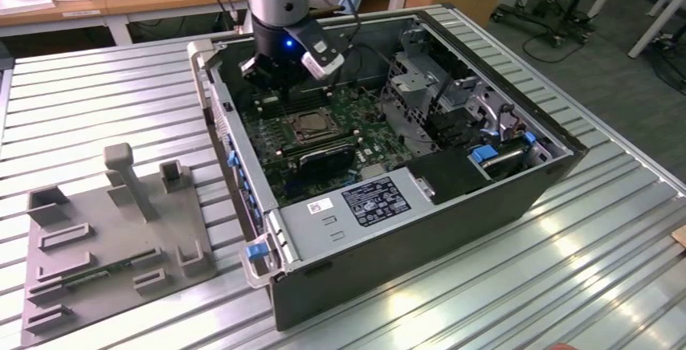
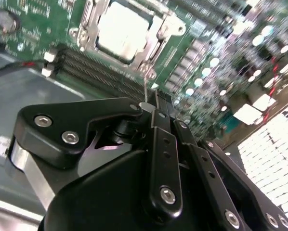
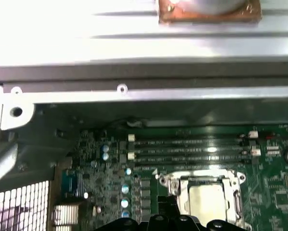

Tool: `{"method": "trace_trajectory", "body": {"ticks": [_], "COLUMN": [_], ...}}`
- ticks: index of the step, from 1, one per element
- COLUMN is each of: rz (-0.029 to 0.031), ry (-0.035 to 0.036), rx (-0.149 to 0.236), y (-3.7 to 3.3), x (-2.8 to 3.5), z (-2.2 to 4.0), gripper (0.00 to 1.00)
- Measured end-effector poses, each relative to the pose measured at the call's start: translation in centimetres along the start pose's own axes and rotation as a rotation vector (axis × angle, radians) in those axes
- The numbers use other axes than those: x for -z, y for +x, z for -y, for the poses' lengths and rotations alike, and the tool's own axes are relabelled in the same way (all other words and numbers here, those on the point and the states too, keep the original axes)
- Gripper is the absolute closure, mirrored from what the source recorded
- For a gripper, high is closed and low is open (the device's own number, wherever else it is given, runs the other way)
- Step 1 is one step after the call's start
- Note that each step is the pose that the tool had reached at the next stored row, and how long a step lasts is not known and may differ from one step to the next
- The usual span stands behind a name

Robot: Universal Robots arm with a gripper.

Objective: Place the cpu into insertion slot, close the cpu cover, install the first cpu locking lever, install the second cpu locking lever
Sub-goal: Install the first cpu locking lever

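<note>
The cpu (image 2: 119,28) shows its pale metal top, lying flat in the insertion slot (image 1: 308,123) on the green motherboard. Around it the cpu cover (image 2: 169,28) rests down as a silver frame, as the first wrist view also shows for the cpu (image 3: 206,202) and cover (image 3: 176,185). My gripper (image 2: 156,98) hovers just beside the socket on the memory-slot side, fingers shut together. A thin metal locking lever (image 2: 145,84) stands up right at the fingertips; whether it is pinched or only touched I cannot tell. In the exterior view the gripper (image 1: 275,85) hangs low inside the case.
The open computer case (image 1: 557,165) lies on a slatted metal table. Long black memory slots (image 3: 192,149) run beside the socket. A drive cage (image 1: 429,85) and cables crowd the exterior view's right. A grey fixture plate (image 1: 108,246) sits at the exterior view's left.
</note>
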State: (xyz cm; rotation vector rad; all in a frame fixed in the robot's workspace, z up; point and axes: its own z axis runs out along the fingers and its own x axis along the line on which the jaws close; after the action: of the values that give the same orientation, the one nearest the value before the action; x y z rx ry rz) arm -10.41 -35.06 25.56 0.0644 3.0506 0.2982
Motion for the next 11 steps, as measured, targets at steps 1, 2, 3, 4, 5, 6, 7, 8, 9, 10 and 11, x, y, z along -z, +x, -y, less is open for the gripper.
{"method": "trace_trajectory", "body": {"ticks": [1, 2, 3, 4, 5, 6, 7, 8, 9, 10, 11], "rz": [-0.0001, 0.0004, 0.002, 0.005, 0.0084, 0.0119, 0.0147, 0.0163, 0.0176, 0.019, 0.0202], "ry": [-0.0015, -0.0022, -0.0033, -0.0043, -0.0052, -0.0059, -0.0066, -0.0077, -0.0093, -0.0104, -0.0115], "rx": [0.0, 0.0, 0.0, 0.001, 0.001, 0.002, 0.002, 0.003, 0.003, 0.003, 0.003], "y": [0.02, 0.09, 0.25, 0.52, 0.81, 1.11, 1.36, 1.53, 1.69, 1.86, 2.03], "x": [0.0, 0.01, 0.02, 0.04, 0.07, 0.09, 0.1, 0.11, 0.11, 0.11, 0.12], "z": [0.0, 0.0, 0.01, 0.02, 0.03, 0.04, 0.05, 0.06, 0.06, 0.07, 0.08], "gripper": [0.89, 0.89, 0.89, 0.89, 0.89, 0.89, 0.89, 0.89, 0.89, 0.89, 0.89]}}
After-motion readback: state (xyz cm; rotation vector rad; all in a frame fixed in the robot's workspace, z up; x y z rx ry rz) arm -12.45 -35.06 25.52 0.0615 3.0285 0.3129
